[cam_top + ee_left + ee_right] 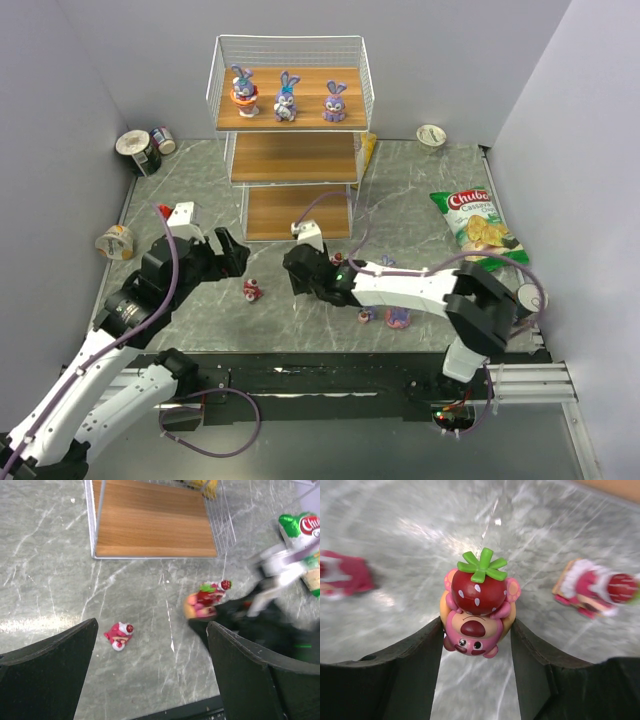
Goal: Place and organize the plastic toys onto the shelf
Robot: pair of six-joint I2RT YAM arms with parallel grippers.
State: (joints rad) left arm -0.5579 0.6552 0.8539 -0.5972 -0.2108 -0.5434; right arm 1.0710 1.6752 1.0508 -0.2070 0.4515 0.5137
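Three purple-blue bunny toys (286,98) stand in a row on the top board of the white wire shelf (291,157). My right gripper (476,625) is shut on a pink bear toy holding a strawberry (477,605), just above the table in front of the shelf; the left wrist view shows the same bear toy (205,599), blurred. A small pink-red toy (252,291) lies on its side on the table. My left gripper (152,630) hangs open above that toy (120,634), nothing between its fingers. More toys (398,319) lie under the right arm.
A green-red chip bag (478,225) lies at the right. Cans (140,150) stand at the back left, a cup (116,241) lies at the left edge, and another cup (431,134) sits at the back right. Another pink toy (597,592) lies right of the held one.
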